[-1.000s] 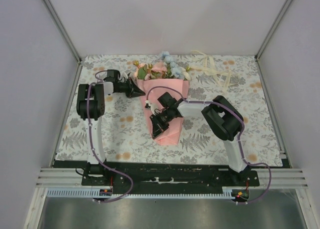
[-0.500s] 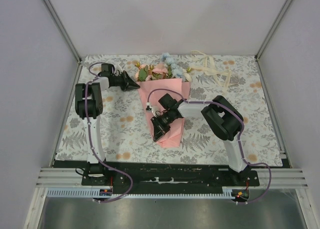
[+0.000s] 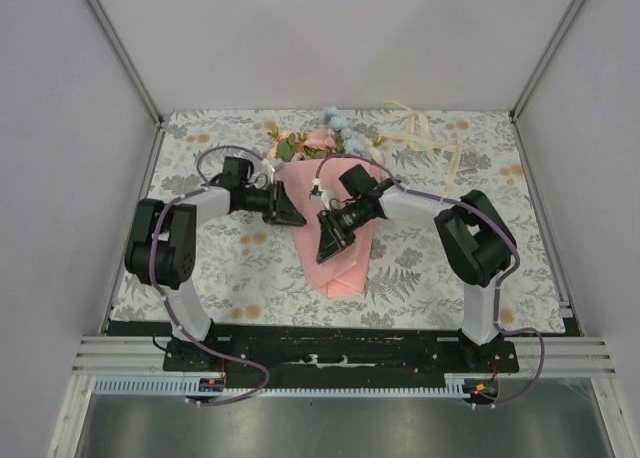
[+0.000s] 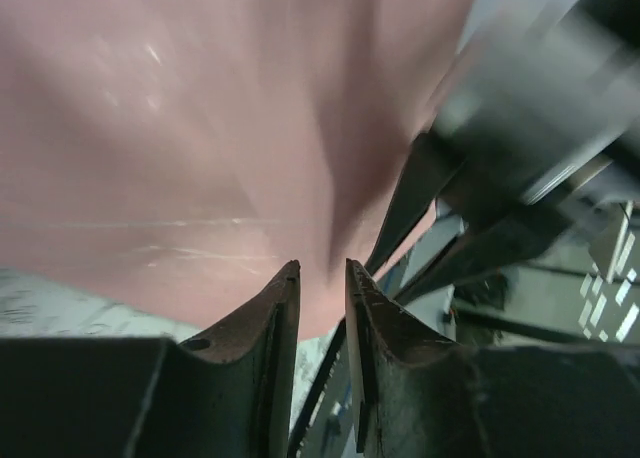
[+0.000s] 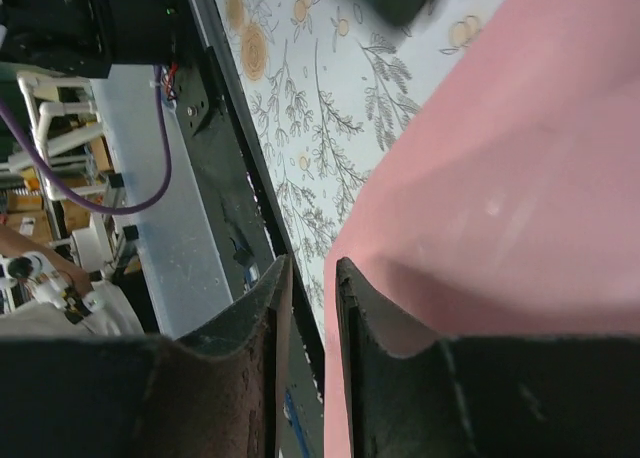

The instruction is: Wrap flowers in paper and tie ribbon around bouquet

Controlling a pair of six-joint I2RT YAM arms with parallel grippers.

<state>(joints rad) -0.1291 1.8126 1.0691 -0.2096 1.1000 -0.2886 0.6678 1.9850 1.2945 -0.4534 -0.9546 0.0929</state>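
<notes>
Floral tablecloth (image 3: 200,278) across the whole bench, white walls on three sides. Nearest the arm bases, only the folded foot of the paper (image 3: 345,273), lying flat on the cloth as a cone, narrow end toward the near edge. A little farther in, right gripper (image 3: 325,250) over the cone's middle, nose angled down toward the near edge, jaws parted by a narrow slit and closed on nothing (wrist view: bare cloth and the bench edge through the slit, pink sheet off to one side of the fingers). Beside it, at the cone's left edge, left gripper (image 3: 296,216), nose toward the paper, likewise barely parted, nothing pinched, pink filling its wrist view just beyond the tips. Farther back, flowers (image 3: 318,138) spilling from the cone's wide mouth: peach roses, pale blue clusters, green leaves. Farthest, near the back wall and well apart from both arms, ribbon (image 3: 425,138), loose and looped on the cloth, right of the blooms. Judged as the close of the wrapping step, with folds laid and no band round the waist yet. Next, most likely: bringing both grippers down toward the lower part of the paper, one at each side, neither going for the ribbon yet. The ribbon, later, calls for a fine pinch on a thin floppy strand lying flat, then a pass around the cone without dragging the folds loose.
</notes>
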